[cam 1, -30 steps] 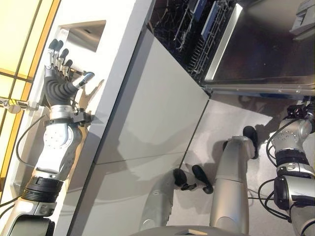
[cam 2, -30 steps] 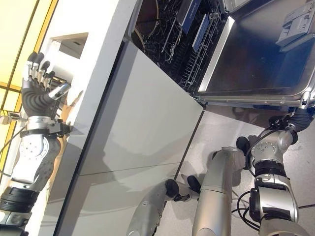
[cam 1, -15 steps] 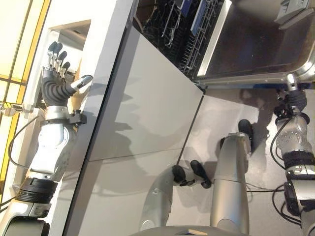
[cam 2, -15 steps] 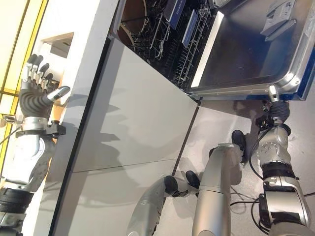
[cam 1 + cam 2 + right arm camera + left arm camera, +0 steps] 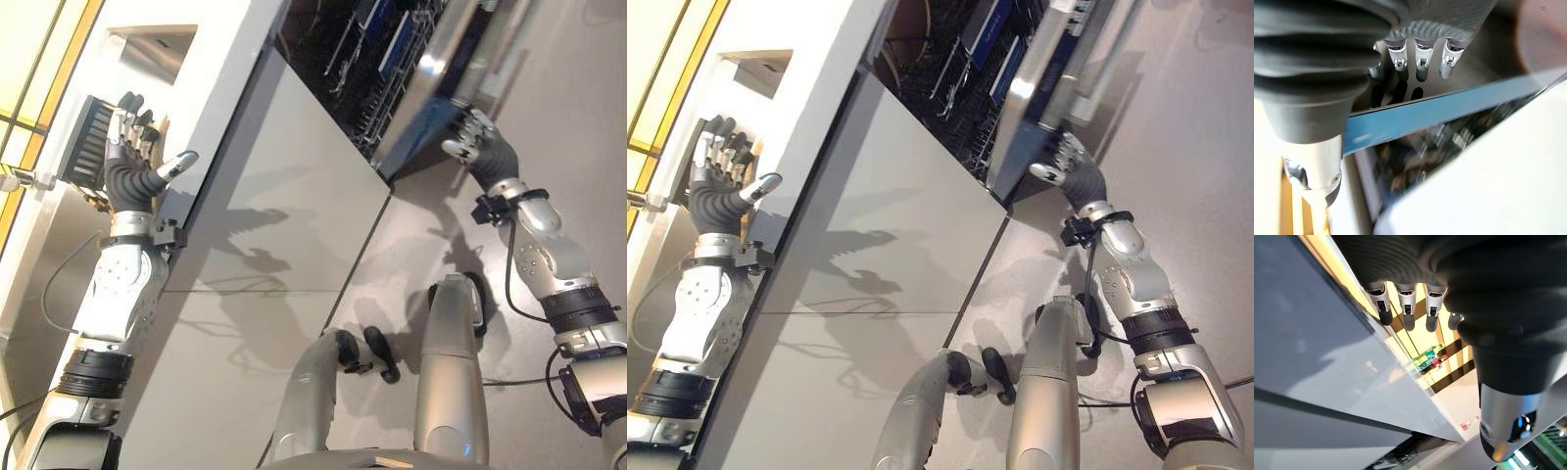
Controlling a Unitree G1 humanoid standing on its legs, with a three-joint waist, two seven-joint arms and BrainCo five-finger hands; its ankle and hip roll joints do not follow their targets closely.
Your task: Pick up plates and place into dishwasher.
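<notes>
The right hand (image 5: 1063, 168), fingers straight and grasping nothing, pressed against the outer face of the dishwasher door (image 5: 1034, 83), which stood half raised over 1 dish rack (image 5: 950, 69). The left hand (image 5: 135, 162) rested released and empty on the white countertop (image 5: 240, 39) at far left, beside 1 dark ribbed block (image 5: 90, 142). No plates could be made out, so a door swung closed might have shut the dishwasher before anything was loaded.

white cabinet front (image 5: 284, 245) | white countertop (image 5: 808, 59) | grey floor (image 5: 578, 127) | yellow-framed window (image 5: 39, 59)
</notes>
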